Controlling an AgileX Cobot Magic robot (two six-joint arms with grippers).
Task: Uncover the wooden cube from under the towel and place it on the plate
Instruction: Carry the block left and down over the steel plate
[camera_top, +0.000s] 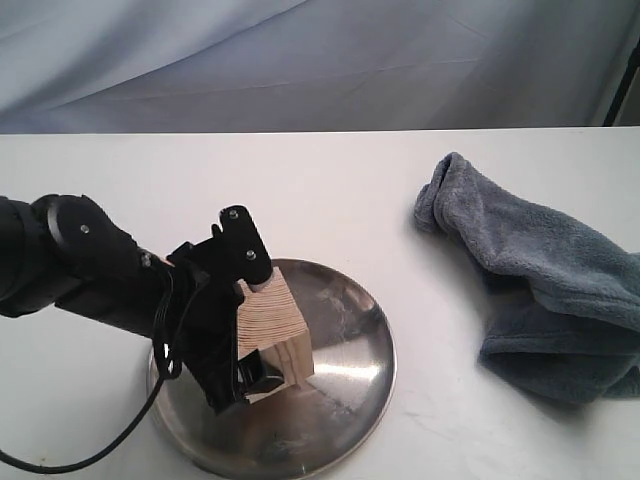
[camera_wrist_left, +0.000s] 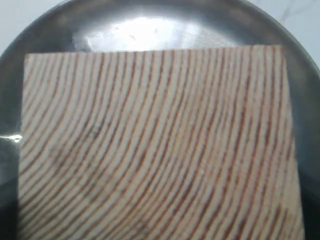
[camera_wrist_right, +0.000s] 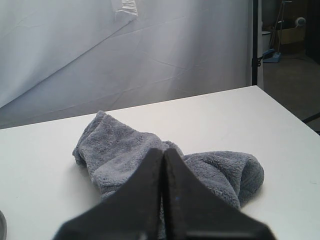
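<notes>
Exterior view: wooden cube (camera_top: 275, 322) gripped in left end effector (camera_top: 257, 328) over plate (camera_top: 350, 400)

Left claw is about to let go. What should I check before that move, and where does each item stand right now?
1. The light tan wooden cube is uncovered and apart from the blue-grey terry towel: ok.
2. The left claw grips the cube from two sides: ok.
3. The cube is over the round stainless-steel plate, inside its rim: ok.
4. The cube is level: not ok, it is tilted.
5. The cube touches the plate: cannot tell.
6. The right claw is shut, near the towel and away from the plate: ok.
</notes>
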